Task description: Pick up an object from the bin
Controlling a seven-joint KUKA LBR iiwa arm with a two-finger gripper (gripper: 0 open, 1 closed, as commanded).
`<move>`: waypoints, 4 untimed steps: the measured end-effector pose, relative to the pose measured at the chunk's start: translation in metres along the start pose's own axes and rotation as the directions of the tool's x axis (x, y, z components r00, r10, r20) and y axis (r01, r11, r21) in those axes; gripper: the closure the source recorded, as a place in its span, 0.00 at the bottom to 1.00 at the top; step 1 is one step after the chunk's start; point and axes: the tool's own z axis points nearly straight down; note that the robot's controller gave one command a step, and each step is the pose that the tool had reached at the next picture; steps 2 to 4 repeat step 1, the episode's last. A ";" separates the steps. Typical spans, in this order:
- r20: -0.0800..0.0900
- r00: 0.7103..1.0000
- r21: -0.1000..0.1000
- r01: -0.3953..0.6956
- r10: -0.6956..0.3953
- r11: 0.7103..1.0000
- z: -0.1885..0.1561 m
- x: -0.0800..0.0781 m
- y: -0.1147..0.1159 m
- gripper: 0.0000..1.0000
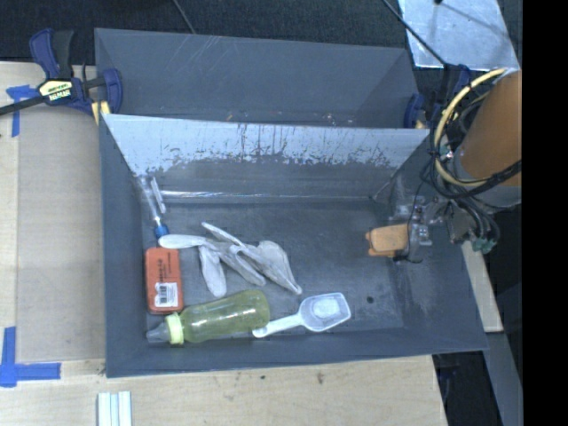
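Note:
My gripper (410, 236) hangs low over the right side of the bin, close to the right wall. A small tan-orange block (384, 240) sits right at its left side, touching or nearly touching it. Whether the block is gripped cannot be made out. A white scoop (318, 312) with a short handle lies on the bin floor to the lower left of the gripper, well apart from it.
Left half of the floor: a pale green-yellow baby bottle (220, 317) on its side along the front, a red-orange flat box (164, 280) with a label, grey-white leaf-shaped pieces (247, 260), and a clear tube with a blue tip (155, 207).

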 end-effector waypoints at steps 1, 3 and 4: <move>-0.008 1.000 -0.002 -0.002 0.002 1.000 -0.049 0.017 0.004 1.00; -0.008 1.000 -0.002 -0.002 0.002 1.000 -0.049 0.017 0.004 1.00; -0.008 1.000 -0.002 -0.002 0.002 1.000 -0.049 0.017 0.004 1.00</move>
